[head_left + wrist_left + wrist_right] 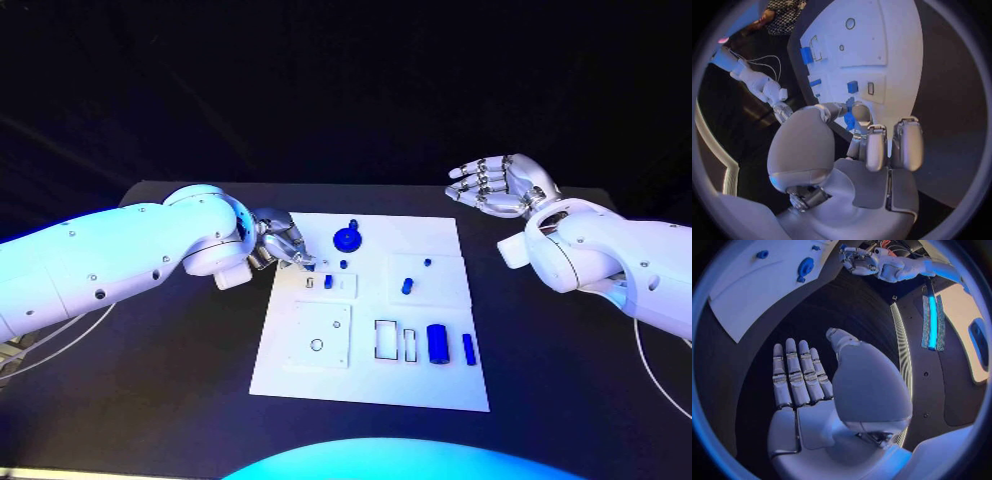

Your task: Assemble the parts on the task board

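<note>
The left hand (277,243) pinches a small blue plastic part (849,120) at the far-left area of the white flat task board (433,390), on the black tabletop (159,390). The part looks light, stiff and slick, best held by its sides. The right hand (498,183) hovers off the board, fingers apart, empty.

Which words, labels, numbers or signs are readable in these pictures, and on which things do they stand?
None can be read. The task board, the blue parts and both arms bear no legible text; the board shows only outlined cut-outs.
</note>
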{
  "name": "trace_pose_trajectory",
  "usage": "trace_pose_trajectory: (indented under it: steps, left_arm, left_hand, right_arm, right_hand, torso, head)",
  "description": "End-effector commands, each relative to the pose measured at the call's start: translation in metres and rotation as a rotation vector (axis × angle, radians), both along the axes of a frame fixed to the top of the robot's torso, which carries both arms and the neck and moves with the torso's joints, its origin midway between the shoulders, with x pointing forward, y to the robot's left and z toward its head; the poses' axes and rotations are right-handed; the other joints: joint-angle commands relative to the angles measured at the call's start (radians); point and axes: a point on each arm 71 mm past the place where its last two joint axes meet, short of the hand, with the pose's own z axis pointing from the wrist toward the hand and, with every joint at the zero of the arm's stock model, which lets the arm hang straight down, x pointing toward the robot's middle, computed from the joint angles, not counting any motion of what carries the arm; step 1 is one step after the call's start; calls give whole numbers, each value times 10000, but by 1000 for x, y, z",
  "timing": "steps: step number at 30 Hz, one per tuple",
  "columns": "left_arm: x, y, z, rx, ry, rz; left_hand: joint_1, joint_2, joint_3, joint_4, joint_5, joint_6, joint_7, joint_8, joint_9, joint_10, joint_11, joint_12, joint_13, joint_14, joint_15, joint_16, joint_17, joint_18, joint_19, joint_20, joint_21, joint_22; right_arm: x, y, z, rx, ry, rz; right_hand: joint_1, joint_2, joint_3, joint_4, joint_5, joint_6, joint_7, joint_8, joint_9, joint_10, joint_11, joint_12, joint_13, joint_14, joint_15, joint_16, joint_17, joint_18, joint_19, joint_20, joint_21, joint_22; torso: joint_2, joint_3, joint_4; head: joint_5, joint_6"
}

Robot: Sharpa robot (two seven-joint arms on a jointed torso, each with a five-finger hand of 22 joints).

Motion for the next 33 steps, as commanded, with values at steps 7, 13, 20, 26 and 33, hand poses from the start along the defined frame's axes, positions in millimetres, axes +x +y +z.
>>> trace_pose_trajectory:
  steps: [7, 13, 20, 26, 33]
  left_arm:
    - [-9, -6, -9, 947, -1000, -227]
    - [-11, -9, -13, 1178, -1103, -419]
    - [-12, -14, -15, 1370, -1153, -608]
    - [-11, -15, -17, 1497, -1081, -724]
    - [-9, -16, -20, 1671, -983, -817]
  left_hand:
    - [-181, -41, 2023, -2093, 239, 171, -80, 71, 5, 126, -19, 125, 161, 834, -88, 24, 1882, -51, 35, -51, 21, 295]
    - [-238, -57, 2039, -2122, 313, 201, -92, 82, 15, 177, -30, 186, 243, 841, -97, 36, 1906, -50, 33, -60, 20, 294]
    - [-302, -76, 2050, -2148, 386, 238, -110, 99, 29, 228, -46, 237, 306, 847, -107, 47, 1925, -53, 42, -70, 26, 308]
    - [-320, -91, 2051, -2162, 406, 246, -115, 102, 33, 229, -50, 228, 289, 853, -111, 58, 1947, -53, 42, -73, 26, 308]
    - [-324, -91, 2054, -2166, 408, 247, -117, 103, 34, 232, -52, 230, 294, 855, -112, 60, 1951, -51, 38, -74, 23, 302]
  right_arm:
    - [-2, 2, -2, -72, -94, 287]
    - [-2, 3, -2, -77, -87, 303]
    - [-2, 3, -3, -76, -87, 311]
    - [-3, 3, -3, -76, -83, 313]
    - [-3, 3, -3, -74, -95, 321]
  right_hand:
    - [22, 85, 73, 5, 53, 58, 431, -69, -11, 77, 17, -55, -9, 59, -18, 62, -19, 132, -4, -13, 2, -18]
    - [22, 85, 73, 5, 53, 58, 431, -69, -11, 77, 17, -55, -9, 59, -18, 62, -19, 132, -4, -13, 2, -18]
    - [16, 84, 77, 8, 63, 59, 431, -71, -15, 77, 17, -60, -9, 58, -16, 60, -28, 132, -9, -12, 2, -28]
    - [16, 84, 77, 8, 63, 59, 431, -71, -15, 77, 17, -60, -9, 58, -16, 60, -28, 132, -9, -12, 2, -28]
    - [8, 82, 84, 13, 75, 62, 430, -73, -19, 79, 18, -67, -9, 55, -15, 57, -40, 132, -16, -11, 3, -44]
  torso:
    - [-21, -2, 21]
    - [-29, -2, 8]
    - [-16, 3, 6]
    - [-17, 7, 4]
    - [-13, 6, 6]
  head:
    - [49, -74]
    - [84, -89]
    - [66, -79]
    - [78, -154]
    - [76, -194]
